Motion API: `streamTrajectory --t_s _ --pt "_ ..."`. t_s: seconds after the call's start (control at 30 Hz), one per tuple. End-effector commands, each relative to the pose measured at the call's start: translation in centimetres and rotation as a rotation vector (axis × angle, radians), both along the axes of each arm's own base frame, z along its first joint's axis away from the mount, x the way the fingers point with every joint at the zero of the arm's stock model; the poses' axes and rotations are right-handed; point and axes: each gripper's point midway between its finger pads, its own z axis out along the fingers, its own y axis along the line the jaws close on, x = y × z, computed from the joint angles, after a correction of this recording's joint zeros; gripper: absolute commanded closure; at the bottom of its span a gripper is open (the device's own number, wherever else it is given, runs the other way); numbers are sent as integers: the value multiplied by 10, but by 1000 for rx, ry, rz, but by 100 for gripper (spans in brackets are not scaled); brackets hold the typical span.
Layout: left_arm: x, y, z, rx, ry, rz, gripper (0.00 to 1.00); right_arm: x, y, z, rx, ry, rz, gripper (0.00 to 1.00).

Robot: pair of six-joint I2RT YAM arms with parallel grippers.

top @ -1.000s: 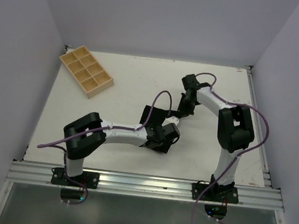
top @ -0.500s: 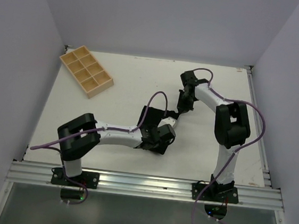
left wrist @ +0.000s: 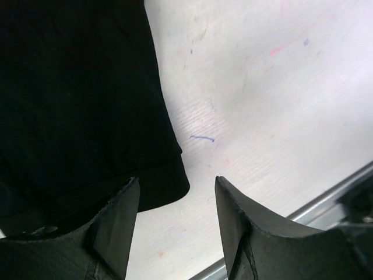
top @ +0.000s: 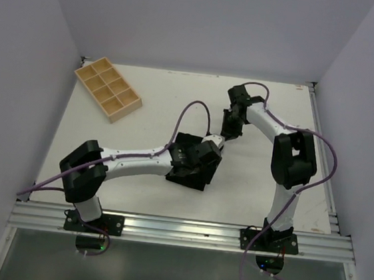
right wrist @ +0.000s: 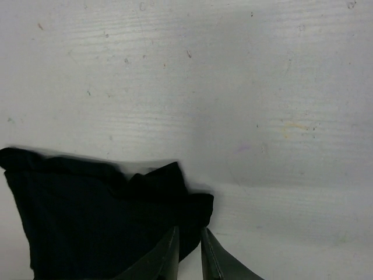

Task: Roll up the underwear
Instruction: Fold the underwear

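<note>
The underwear (left wrist: 76,87) lies flat on the counter (right wrist: 233,87) near its middle, between the 2 arms, and the top view shows little of it because the left arm's wrist hangs right over it.

The left gripper (left wrist: 176,184) has its jaws spread wide. In its wrist view the fabric fills the upper left. 1 straight edge runs down toward the jaws and ends in a rounded corner that pokes into the gap between them, on the side of the left finger. The cloth is therefore ahead of these jaws and off to their left, with bare counter ahead and to the right.

The right gripper (right wrist: 189,230) has its jaws drawn almost together, with only a thin slit between them. The garment spreads away to their left, and its crumpled corner reaches right down to the fingertips. I cannot tell whether that corner is actually pinched.

My read is that the coming move depends on this pairing: each arm sits at 1 corner of the garment, the left arm above it and the right arm at its far side. A roll would need both jaws working along the same edge. The long axis cannot be read, since too much of the cloth is covered.

No brand, label or legible writing shows anywhere (only a short blue pen stroke (left wrist: 202,138) on the counter). An 8-compartment wooden tray (top: 126,111) sits well apart at the far left.
</note>
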Motion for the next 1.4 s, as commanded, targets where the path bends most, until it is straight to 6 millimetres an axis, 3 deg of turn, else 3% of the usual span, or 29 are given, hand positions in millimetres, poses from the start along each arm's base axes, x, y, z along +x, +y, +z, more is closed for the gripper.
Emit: streamTrajectory --t_s 0.0,0.07,0.1,0.23,0.3,0.37,0.4,0.43,0.47,0.6,0.8,0.87,0.97,1.03,1.13,1.17,1.27,1.33,1.37 --pt "32 15 56 -107 -44 48 42 -1 0 48 42 -70 16 74" --pt "41 27 65 -133 -40 70 41 -6 -1 52 40 -50 22 69" --pt "52 43 60 -122 -36 102 41 -7 -2 54 36 -40 22 68" --pt "70 73 37 -89 -10 147 42 -7 1 67 59 -61 24 63" --pt "79 83 18 -94 19 154 43 -10 24 74 197 -82 55 70" --pt "84 82 9 -132 46 144 48 -25 52 89 372 -80 104 78" --pt "90 93 -5 -117 72 167 50 -41 58 75 420 -22 88 80" --pt "92 94 -11 -124 87 165 53 -39 72 77 486 -61 115 82" --pt "97 97 -20 -121 96 175 55 -49 83 79 552 -42 142 86" --pt "106 109 -45 -75 124 187 55 -78 103 48 660 23 158 91" --pt "106 129 -70 -10 148 228 56 -118 92 -17 616 166 109 93" --pt "107 133 -72 12 145 234 56 -123 87 -26 583 176 110 92" --pt "107 138 -67 34 144 234 55 -122 83 -23 559 166 120 91" --pt "117 139 -55 49 104 243 54 -117 84 -8 559 142 133 90" --pt "128 131 -12 -5 43 241 52 -107 88 23 575 96 151 89" --pt "132 126 13 -48 4 234 52 -97 92 37 578 61 159 89" --pt "128 111 52 -156 -20 178 51 -85 93 50 558 36 165 89" --pt "118 95 68 -258 -3 115 54 -78 88 47 533 37 150 89" --pt "107 91 60 -286 37 98 56 -74 88 39 526 53 145 89"
